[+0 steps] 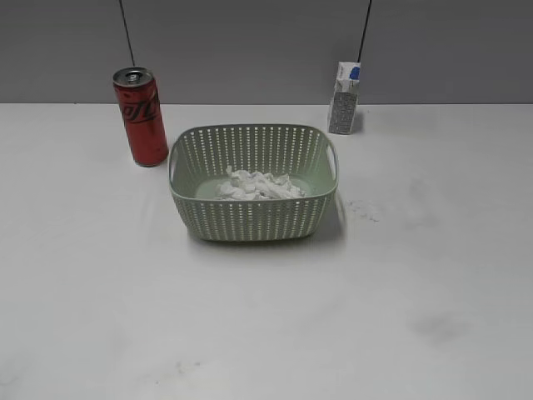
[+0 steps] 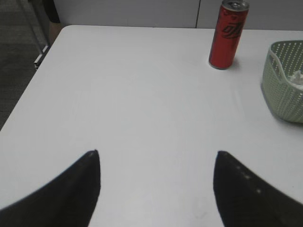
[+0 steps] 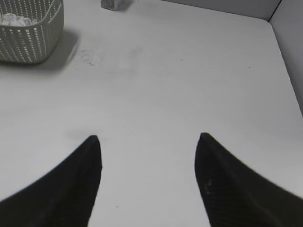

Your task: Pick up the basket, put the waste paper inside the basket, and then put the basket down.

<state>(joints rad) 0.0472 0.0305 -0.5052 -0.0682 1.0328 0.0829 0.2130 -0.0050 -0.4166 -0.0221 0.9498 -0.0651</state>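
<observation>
White table (image 1: 433,275), carton (image 3: 112,4) cropped

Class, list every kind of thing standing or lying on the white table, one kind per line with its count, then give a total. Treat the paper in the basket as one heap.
Basket: 1
Heap of waste paper, inside the basket: 1
Red drink can: 1
Small white-grey carton: 1
Total: 4

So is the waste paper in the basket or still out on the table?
In. The waste paper lies inside the basket, which stands flat on the table.
</observation>
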